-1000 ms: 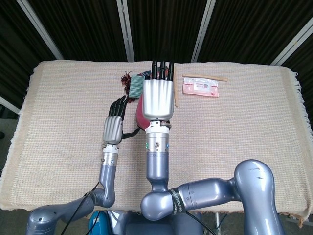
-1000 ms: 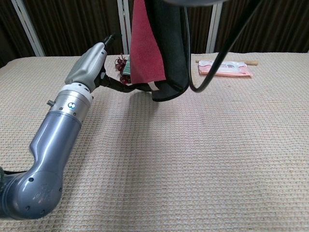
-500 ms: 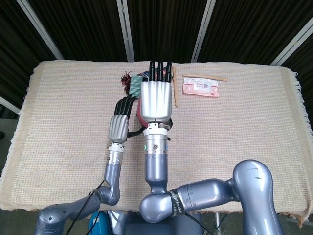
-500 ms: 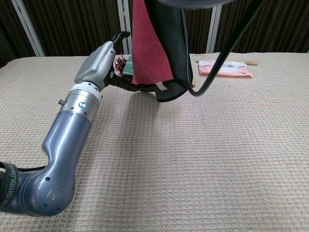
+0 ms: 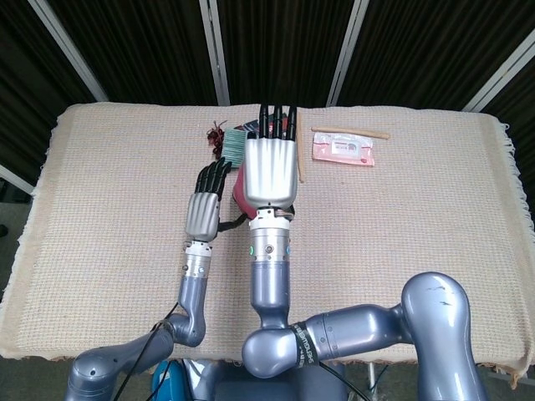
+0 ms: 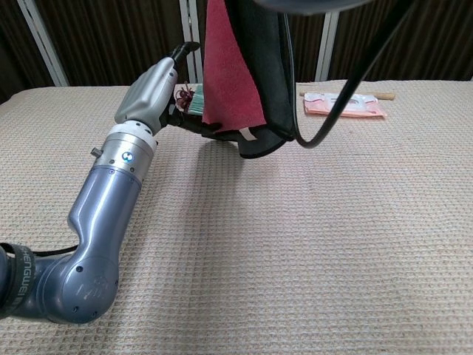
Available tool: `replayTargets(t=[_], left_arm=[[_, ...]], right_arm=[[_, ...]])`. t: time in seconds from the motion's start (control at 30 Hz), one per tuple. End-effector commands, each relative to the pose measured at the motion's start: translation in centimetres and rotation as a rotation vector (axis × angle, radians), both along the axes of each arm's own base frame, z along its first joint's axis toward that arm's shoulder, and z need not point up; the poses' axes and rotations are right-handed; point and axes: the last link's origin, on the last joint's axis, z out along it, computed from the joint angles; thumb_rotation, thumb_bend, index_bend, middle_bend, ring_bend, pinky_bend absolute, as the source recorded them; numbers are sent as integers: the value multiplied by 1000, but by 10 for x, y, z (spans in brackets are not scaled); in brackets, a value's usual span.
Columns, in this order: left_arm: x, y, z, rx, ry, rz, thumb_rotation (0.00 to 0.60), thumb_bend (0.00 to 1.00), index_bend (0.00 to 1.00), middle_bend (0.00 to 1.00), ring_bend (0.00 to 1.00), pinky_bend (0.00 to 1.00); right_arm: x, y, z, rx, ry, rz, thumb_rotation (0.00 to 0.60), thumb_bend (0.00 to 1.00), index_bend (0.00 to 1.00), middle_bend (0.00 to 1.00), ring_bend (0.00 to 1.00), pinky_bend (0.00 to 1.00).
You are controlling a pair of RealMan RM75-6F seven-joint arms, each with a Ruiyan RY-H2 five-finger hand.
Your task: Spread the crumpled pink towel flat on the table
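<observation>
The silver left hand [image 5: 205,209], having moved in over the last second, is reaching under the hanging crumpled pink towel [image 6: 230,74]; its grip is unclear. The right hand [image 5: 269,167] is holding the towel aloft mid-table, not yet spread.

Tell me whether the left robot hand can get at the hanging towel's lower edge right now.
Probably yes: the left robot hand is already beside the towel hanging from the right robot hand, with nothing between them.

One pink towel [image 6: 230,74], two wooden sticks [image 5: 349,132], one pink packet [image 5: 343,150], one green brush [image 5: 231,146].
</observation>
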Motion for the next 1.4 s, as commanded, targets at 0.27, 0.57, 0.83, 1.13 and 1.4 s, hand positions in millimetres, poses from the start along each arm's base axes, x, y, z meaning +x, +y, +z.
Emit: replayTargets(t=[0.27, 0.57, 0.83, 1.13, 1.4], left_arm=[[-4, 12, 15, 37, -45, 16, 600, 105, 0, 0, 0, 0], [-7, -13, -10, -44, 34, -46, 600, 0, 0, 0, 0, 0], [-10, -16, -18, -57, 73, -46, 600, 0, 0, 0, 0, 0], [-5, 1, -9, -22, 87, -35, 600, 10, 0, 0, 0, 0], [8, 2, 4, 44, 1, -82, 600, 83, 0, 0, 0, 0]], right_arm=[[-3, 0, 1, 2, -1, -1, 600, 549, 565, 138, 0, 0], [0, 0, -5, 15, -7, -1, 600, 548, 565, 138, 0, 0], [8, 2, -2, 11, -16, 21, 600, 549, 565, 138, 0, 0], [10, 8, 2, 23, -25, 30, 600, 549, 565, 138, 0, 0], [12, 12, 8, 17, -27, 45, 600, 549, 565, 138, 0, 0]])
